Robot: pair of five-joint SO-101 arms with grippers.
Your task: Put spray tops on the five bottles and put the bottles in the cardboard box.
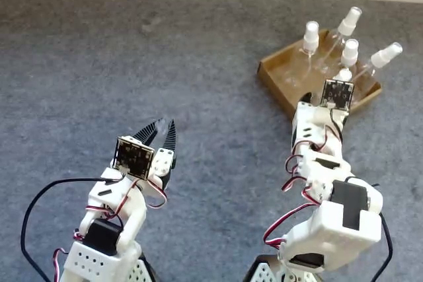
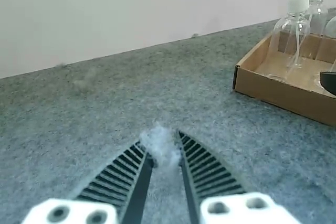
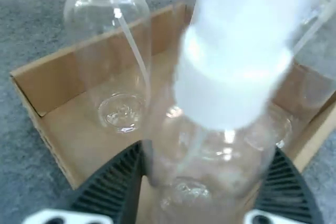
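The cardboard box [image 1: 277, 74] sits at the table's far right and holds several clear bottles with white spray tops [image 1: 310, 32]. My right gripper [image 1: 328, 89] is over the box's near side, open around a clear bottle [image 3: 210, 150] that stands upright between its jaws, its white spray top [image 3: 236, 72] close to the camera. Another bottle [image 3: 118, 51] stands behind it in the box [image 3: 68, 77]. My left gripper [image 1: 160, 130] rests low over the carpet at the lower left, shut, with a tuft of lint [image 2: 160, 148] between its tips [image 2: 164, 142].
Grey carpet covers the table. From the left wrist, the box [image 2: 278, 95] and a capped bottle [image 2: 294, 30] lie well off toward the far right. A pale wall runs along the back edge.
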